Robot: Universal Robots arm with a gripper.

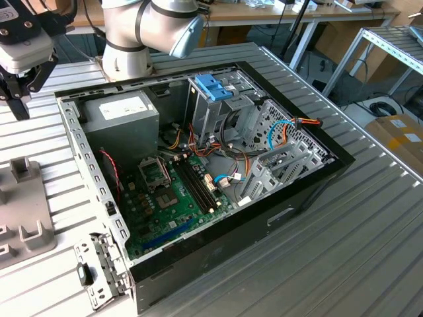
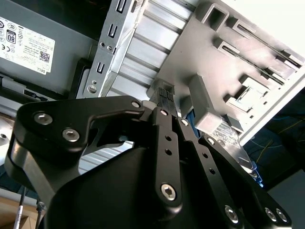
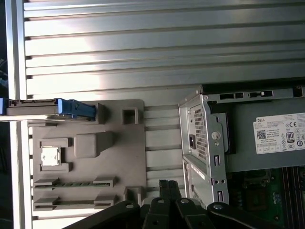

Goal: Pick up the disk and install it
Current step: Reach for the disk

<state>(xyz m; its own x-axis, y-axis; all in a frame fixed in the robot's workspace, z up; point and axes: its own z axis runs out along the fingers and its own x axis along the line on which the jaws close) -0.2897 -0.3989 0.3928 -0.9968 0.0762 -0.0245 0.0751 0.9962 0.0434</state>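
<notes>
The hand (image 3: 167, 185) hangs above the near edge of a grey fixture plate (image 3: 119, 157), its two black fingers brought together with nothing between them. The disk (image 3: 33, 109) is well apart from the hand. In the first wrist view it stands on edge in a slot at a far corner of the plate, showing a thin grey-metal side with the light-blue carrier at one end. A small square chip (image 3: 50, 156) lies in a pocket of the same plate, and two long slots hold thin strips like memory sticks.

The plate rests on a ribbed metal worktop (image 3: 167, 47), and the arm's pale base (image 1: 129, 46) is mounted on that same surface. Beyond the worktop the exterior view shows wooden benches (image 1: 264, 13). A metal rack (image 1: 396, 46) and a cardboard box (image 1: 400, 135) are on the exterior view's right.

Just beside the plate sits an open computer case (image 1: 82, 155). Inside it are a grey power supply (image 1: 122, 112) with a white label and a green motherboard (image 1: 178, 191). It also holds an upright drive cage (image 1: 221, 115) topped by a blue handle piece (image 1: 213, 86). Orange and blue cables (image 1: 291, 125) run along the case wall on the exterior view's right.
</notes>
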